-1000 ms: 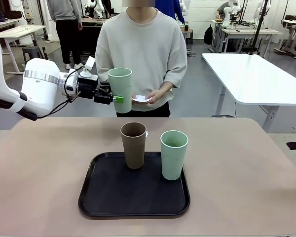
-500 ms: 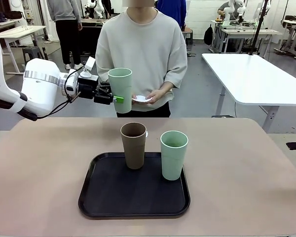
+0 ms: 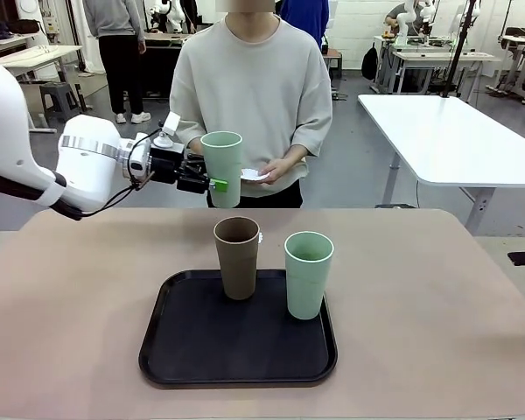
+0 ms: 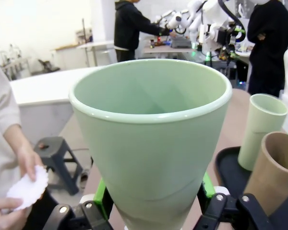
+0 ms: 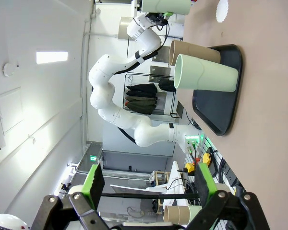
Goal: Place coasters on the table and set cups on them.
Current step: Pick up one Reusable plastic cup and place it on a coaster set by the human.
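My left gripper (image 3: 212, 180) is shut on a mint green cup (image 3: 222, 164) and holds it upright in the air, just before the person's chest and above the far edge of the table (image 3: 437, 306). In the left wrist view that cup (image 4: 151, 143) stands between my green pads (image 4: 101, 196). Next to it the person's hands hold white coasters (image 3: 253, 175), also seen as lacy coasters (image 4: 28, 187). A brown cup (image 3: 237, 256) and a second mint cup (image 3: 308, 273) stand on a black tray (image 3: 192, 350). My right gripper (image 5: 149, 182) is open with nothing in it.
The tray sits at the table's middle, nearer my side. The rolled right wrist view shows the tray (image 5: 225, 105) with the mint cup (image 5: 206, 74) and brown cup (image 5: 192, 50) from the side. A white-topped table (image 3: 455, 131) stands behind on the right.
My left arm has carried the mint cup a little to the right and lower. The person's hands, the tray and its two cups have stayed where they were.
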Controlling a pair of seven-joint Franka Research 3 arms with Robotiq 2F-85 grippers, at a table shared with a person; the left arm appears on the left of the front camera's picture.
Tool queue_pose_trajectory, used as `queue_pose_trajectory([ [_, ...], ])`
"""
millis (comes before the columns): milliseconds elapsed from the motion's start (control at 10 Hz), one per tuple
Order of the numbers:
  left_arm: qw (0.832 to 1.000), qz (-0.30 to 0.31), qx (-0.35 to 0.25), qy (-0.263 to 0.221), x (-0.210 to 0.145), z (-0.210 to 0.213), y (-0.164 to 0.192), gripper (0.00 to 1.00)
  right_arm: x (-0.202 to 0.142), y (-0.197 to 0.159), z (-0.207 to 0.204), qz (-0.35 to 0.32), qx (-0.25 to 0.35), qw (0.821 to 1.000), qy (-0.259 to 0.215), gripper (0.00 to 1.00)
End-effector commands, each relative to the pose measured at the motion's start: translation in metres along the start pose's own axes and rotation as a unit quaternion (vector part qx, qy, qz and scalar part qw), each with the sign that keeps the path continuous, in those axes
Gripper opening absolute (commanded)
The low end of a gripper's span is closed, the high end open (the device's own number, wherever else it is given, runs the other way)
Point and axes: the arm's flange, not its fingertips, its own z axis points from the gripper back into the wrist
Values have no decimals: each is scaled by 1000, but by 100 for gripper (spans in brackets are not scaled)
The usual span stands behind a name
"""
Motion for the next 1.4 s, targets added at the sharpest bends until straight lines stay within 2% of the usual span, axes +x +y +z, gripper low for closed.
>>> queue_pose_trajectory([
  [0, 1000, -5, 4, 6, -5, -19, 23, 84, 1, 0, 1, 1, 6, 1000, -1, 100],
  [200, 1000, -3, -10, 11, -18, -30, 33, 84, 1, 0, 1, 1, 6, 1000, -1, 100],
  [700, 999, -4, -33, 33, -47, -56, 23, 84, 1, 0, 1, 1, 6, 1000, -1, 100],
  [1300, 999, 2, -38, 32, -54, -62, 14, 84, 1, 0, 1, 1, 6, 1000, -1, 100],
])
